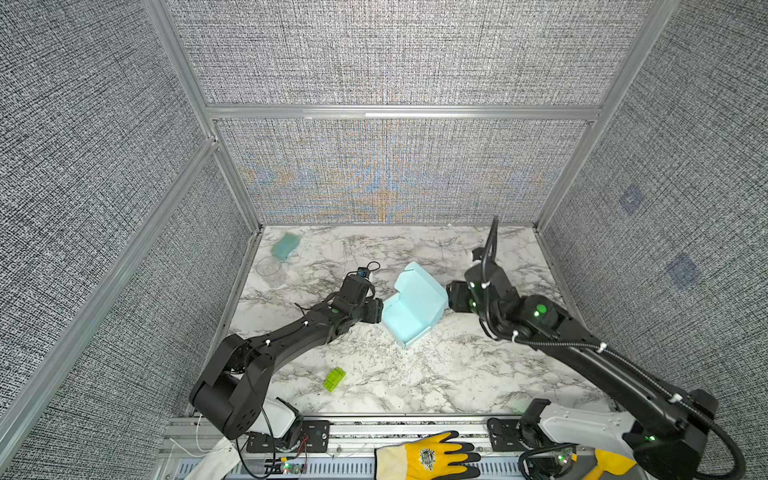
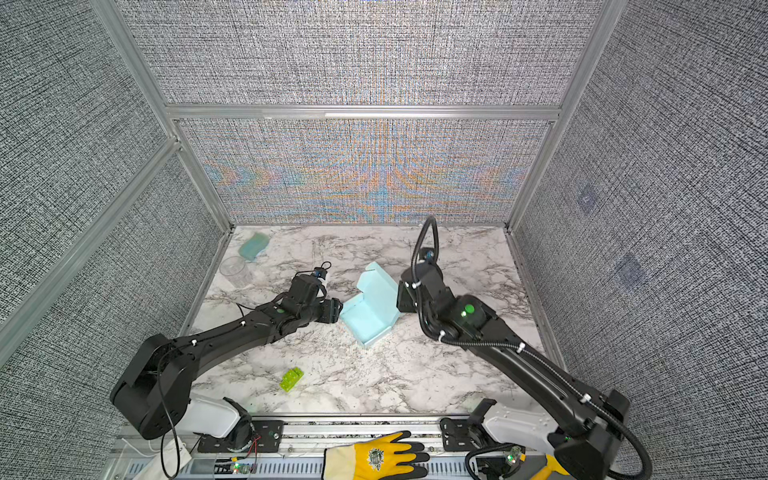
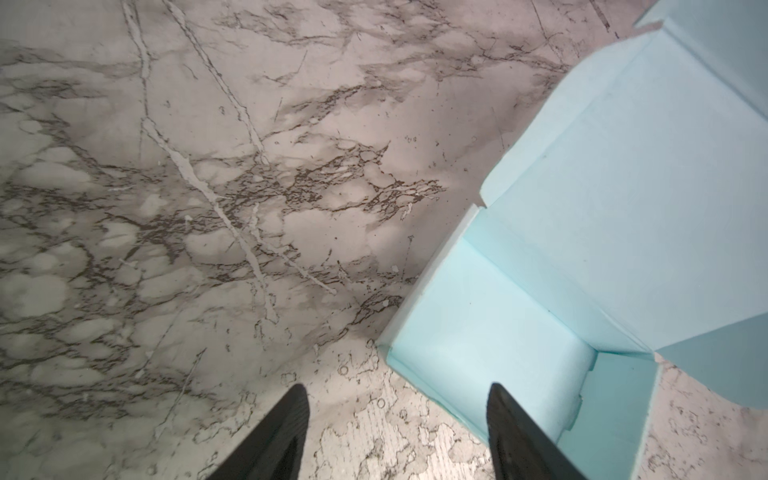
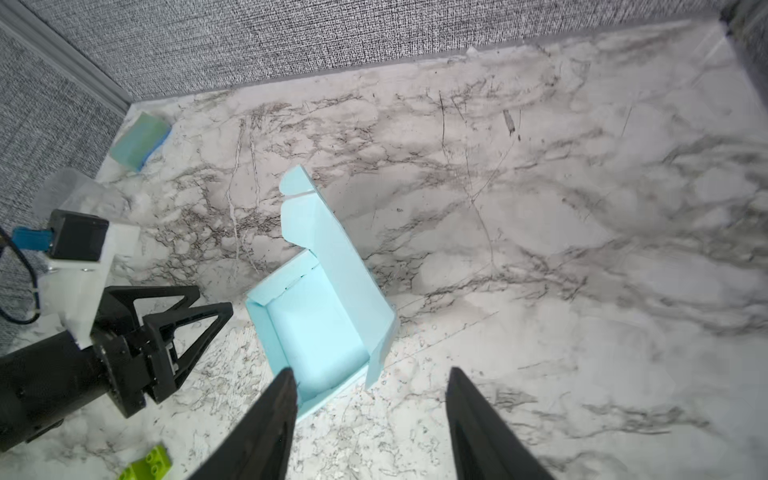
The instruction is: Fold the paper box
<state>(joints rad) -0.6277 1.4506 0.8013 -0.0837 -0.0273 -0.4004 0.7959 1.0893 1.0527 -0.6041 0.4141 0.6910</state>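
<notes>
The left claw [image 3: 397, 388] stands open and empty, just beside the paper box [image 1: 406, 318]. The right claw [image 4: 371, 376] also gapes, gripping nothing. The partly folded box sits mid-frame on the desk [image 1: 436, 374], between them.

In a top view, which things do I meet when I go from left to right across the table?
Teal sponge, green brick, left gripper, paper box, right gripper.

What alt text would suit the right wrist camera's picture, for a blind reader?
A pale blue paper box, half folded with its lid flap raised, sits on a marble table between the open right hand and left hand.
</notes>
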